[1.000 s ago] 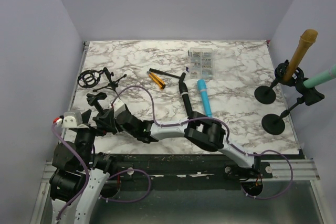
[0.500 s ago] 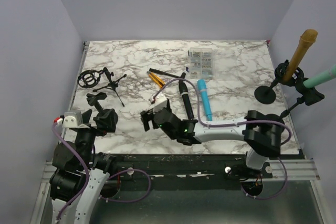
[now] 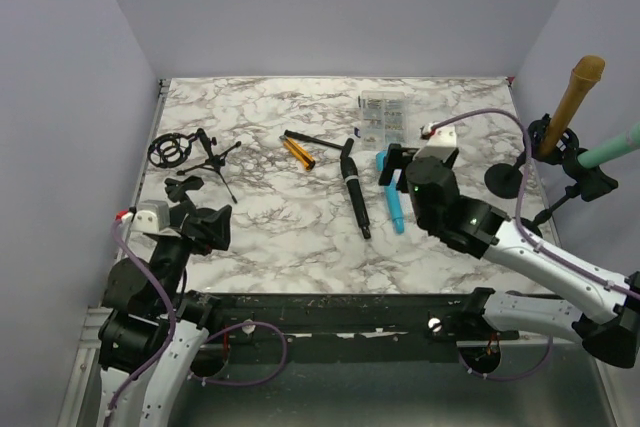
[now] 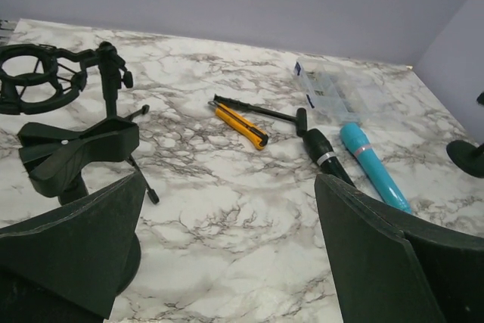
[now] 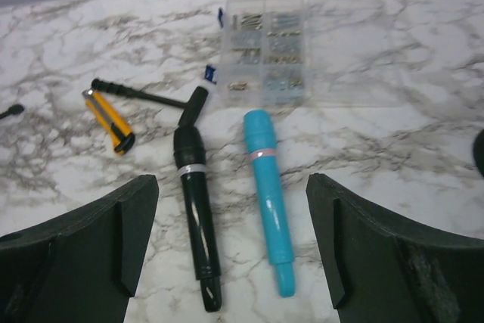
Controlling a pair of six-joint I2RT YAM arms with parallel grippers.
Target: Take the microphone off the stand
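From above, a tan microphone [image 3: 580, 87] and a green microphone [image 3: 618, 147] are leaning up-right in two stands [image 3: 505, 180] at the worktop's [image 3: 300, 107] right edge. They are sitting rightward of the right end effector [image 3: 396, 169], the nearer one, which is gaping empty.

Left wrist: the left end effector [image 4: 231, 183] is gaping, facing two bare stands [image 4: 76, 149].

Right wrist: one black microphone [image 5: 198, 247] and one blue microphone [image 5: 266, 179] are lying loose below.

Left arm [image 3: 140, 292] and right arm [image 3: 540, 252], black joints, white links, purple cables [image 3: 490, 112] routed externally, black wedge claw fingers [image 5: 83, 255]
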